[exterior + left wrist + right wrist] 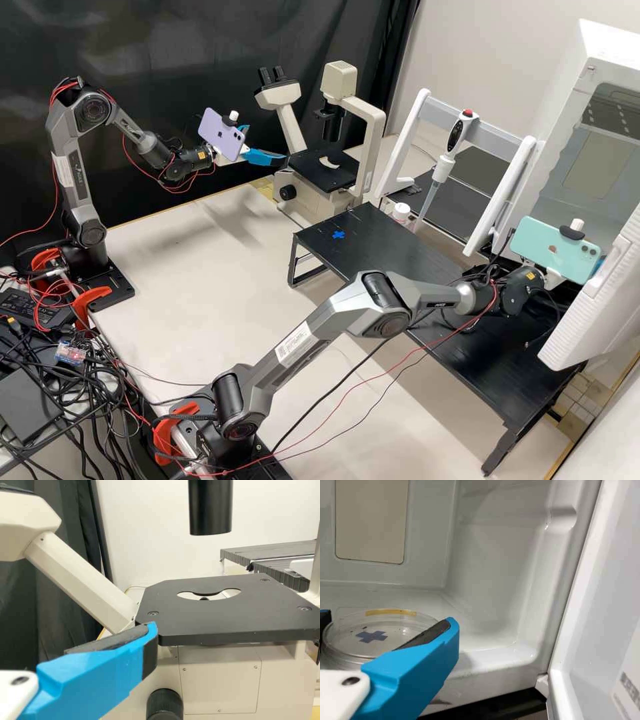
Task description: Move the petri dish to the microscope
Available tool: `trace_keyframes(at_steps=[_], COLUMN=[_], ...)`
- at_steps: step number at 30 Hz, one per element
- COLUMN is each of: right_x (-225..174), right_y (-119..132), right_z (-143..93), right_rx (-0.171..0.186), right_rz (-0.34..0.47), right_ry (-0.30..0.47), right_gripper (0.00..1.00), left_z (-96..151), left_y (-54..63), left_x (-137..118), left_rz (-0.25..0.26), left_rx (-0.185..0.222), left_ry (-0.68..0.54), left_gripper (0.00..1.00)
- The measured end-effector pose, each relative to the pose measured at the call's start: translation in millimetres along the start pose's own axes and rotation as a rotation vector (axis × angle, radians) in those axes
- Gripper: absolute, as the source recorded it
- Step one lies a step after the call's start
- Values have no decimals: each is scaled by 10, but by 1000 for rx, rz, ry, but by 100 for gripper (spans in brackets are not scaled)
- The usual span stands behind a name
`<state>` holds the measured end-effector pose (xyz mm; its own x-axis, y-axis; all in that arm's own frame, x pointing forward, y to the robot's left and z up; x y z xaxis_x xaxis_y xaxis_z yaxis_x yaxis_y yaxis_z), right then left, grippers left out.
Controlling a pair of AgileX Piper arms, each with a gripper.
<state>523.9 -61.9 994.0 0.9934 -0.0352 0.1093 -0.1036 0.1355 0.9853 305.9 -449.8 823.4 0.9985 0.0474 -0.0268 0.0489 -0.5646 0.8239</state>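
My right jaws (388, 620) pinch the clear, shallow round plastic petri dish (357, 642) by its sides, inside the white-walled chamber (490, 580). What worries me most is the way out: the white door (595, 645) stands swung open close by, and swinging wide could clip it and knock the dish loose. Lifting too little might catch the chamber's raised lip. The smooth walls could slip between my pads if I tilt, and too hard a squeeze might crack them or pop a cover off.

Through the dish I see a blue cross; whether it holds any liquid I can't tell. A tan strip (390, 612) marks its rim.

My left jaws (267, 144) are spread, with nothing between them, beside the cream microscope's flat black stage (323, 171); a careless sweep there could bump its edge.
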Motion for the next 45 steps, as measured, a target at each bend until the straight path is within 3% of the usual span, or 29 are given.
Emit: trace_keyframes(at_steps=[13,20,30,33,38,41,45], right_x=[-351,-701,-1308,-1585,-1957,-2221,-2471], right_y=[90,203,320,262,159,-35,-261], right_z=[-35,2,-86,-194,-427,-626,-947], right_rx=[25,46,87,144,138,137,91], right_rz=[-19,-17,12,31,43,25,-22], right_ry=[26,24,84,117,184,218,335], right_gripper=[0,0,0,0,0,0,0], left_z=[0,0,0,0,0,0,0], left_y=[0,0,0,0,0,0,0], left_x=[0,0,0,0,0,0,0], left_rz=[0,0,0,0,0,0,0], left_rx=[0,0,0,0,0,0,0], left_ry=[0,0,0,0,0,0,0], left_gripper=[100,100,100,100,100,100,100])
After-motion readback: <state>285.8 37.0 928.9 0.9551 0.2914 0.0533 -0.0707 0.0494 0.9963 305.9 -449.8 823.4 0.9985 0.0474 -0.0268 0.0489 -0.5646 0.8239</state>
